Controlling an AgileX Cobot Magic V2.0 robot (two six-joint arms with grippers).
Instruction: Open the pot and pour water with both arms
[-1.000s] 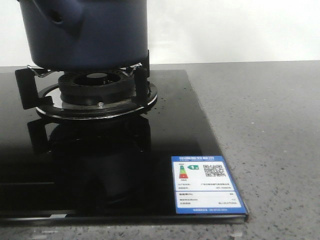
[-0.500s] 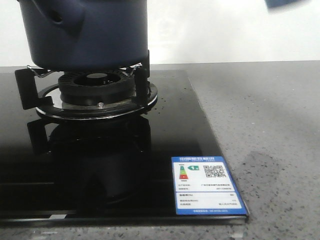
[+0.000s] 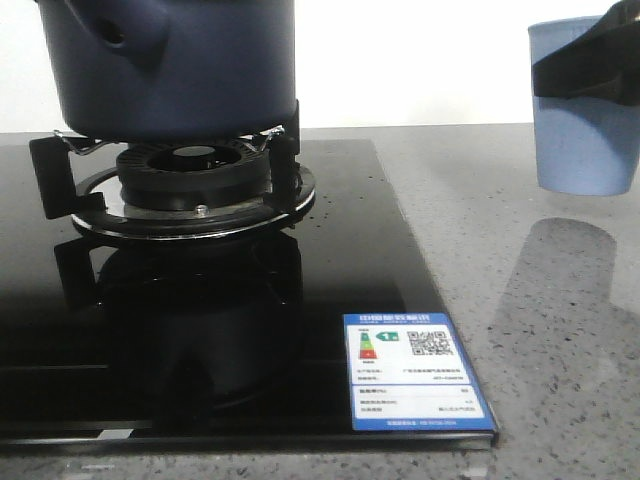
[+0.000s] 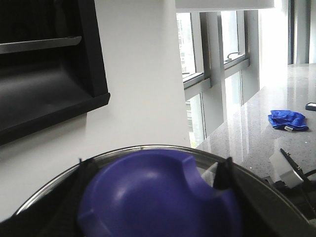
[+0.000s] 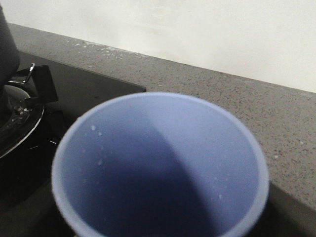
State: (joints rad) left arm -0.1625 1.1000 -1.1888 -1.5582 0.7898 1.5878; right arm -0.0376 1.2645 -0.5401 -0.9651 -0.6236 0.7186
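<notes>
My right end effector [image 3: 600,60] comes in at the far right of the front view, raised above the table [image 3: 540,300], its dark fingers clamped across the upper wall of the light blue cup [image 3: 585,140], which it holds upright. My left end effector's fingers [image 4: 224,173] straddle a blue knob [image 4: 158,197]; I cannot tell their grip.

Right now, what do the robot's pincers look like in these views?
Both pincers are black. The right pincer shows as a broad, matt black finger in the front view. The left pincer shows two broad black fingers.
</notes>
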